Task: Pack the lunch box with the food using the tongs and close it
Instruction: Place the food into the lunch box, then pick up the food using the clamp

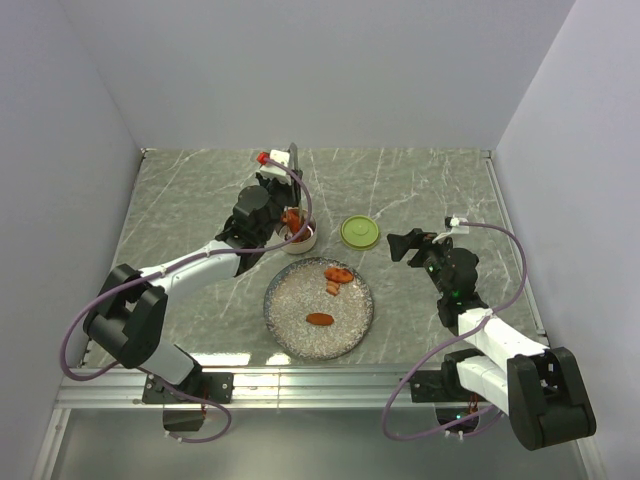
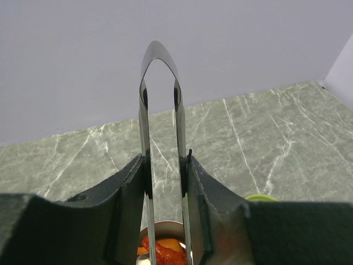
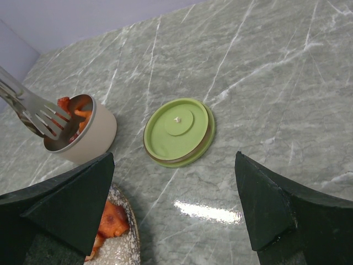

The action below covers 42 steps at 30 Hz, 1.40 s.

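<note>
Steel tongs (image 2: 144, 127) are standing nearly upright in the left gripper (image 2: 165, 165), whose jaws are pressing close on both thin arms and squeezing them part-way together, the joined bend pointing up and away. Their slotted tips (image 3: 41, 116) are dipping over the rim of the lunch box (image 1: 299, 240), which is sitting on the grey-green marbled table (image 1: 420, 190) just past the far-left edge of the speckled plate (image 1: 300, 330). Orange-red food (image 3: 74, 107) is lying inside the tin under those tips, though I cannot tell whether the tips are pinching a piece. From overhead the left gripper's dark body is crowding the tin's left side and covering part of it. Three more orange chunks (image 1: 339, 274) are lying on the plate, two near its far rim and one toward the middle. The lime-green lid (image 1: 360, 232) is lying flat on the table to the right of the tin, apart from it, between the tin and the right gripper (image 1: 400, 245). That gripper is hovering over the table with its jaws spread wide and gripping nothing. In its wrist view the lid is showing between the two dark fingers (image 3: 66, 204), and the plate's rim is peeking in beside the left one.
</note>
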Tool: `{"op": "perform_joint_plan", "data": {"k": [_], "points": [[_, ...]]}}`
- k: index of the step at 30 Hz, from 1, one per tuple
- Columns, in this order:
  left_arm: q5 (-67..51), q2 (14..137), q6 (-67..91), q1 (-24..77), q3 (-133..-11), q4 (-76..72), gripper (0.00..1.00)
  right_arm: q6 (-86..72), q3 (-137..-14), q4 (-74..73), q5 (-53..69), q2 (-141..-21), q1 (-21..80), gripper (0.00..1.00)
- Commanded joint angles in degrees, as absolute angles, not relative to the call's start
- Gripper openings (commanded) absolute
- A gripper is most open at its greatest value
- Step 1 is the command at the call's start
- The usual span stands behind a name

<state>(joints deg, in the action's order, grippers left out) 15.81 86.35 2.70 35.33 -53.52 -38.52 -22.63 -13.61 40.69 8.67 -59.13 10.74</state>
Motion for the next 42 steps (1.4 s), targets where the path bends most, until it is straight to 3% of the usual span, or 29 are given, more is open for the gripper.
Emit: {"op": "perform_joint_plan", "data": {"k": [1, 18, 28, 42], "points": [[13.89, 84.11, 3.87, 35.33, -55.72, -40.26, 0.37, -21.62, -15.47, 41.92, 8.61, -58.45, 11.34, 0.96], [14.15, 83.06, 3.78, 35.33, -55.19, -39.73, 0.43, -21.53, -15.64, 41.75, 8.53, -58.36, 11.43, 0.96], [16.16, 78.67, 2.64, 36.82, -51.33, -42.71, 0.41, -21.45, -15.64, 41.75, 8.44, -58.45, 11.43, 0.96], [26.98, 67.77, 2.54, 54.22, -42.02, -37.27, 0.41, -21.36, -15.64, 42.1, 7.91, -58.1, 11.51, 0.96]]}}
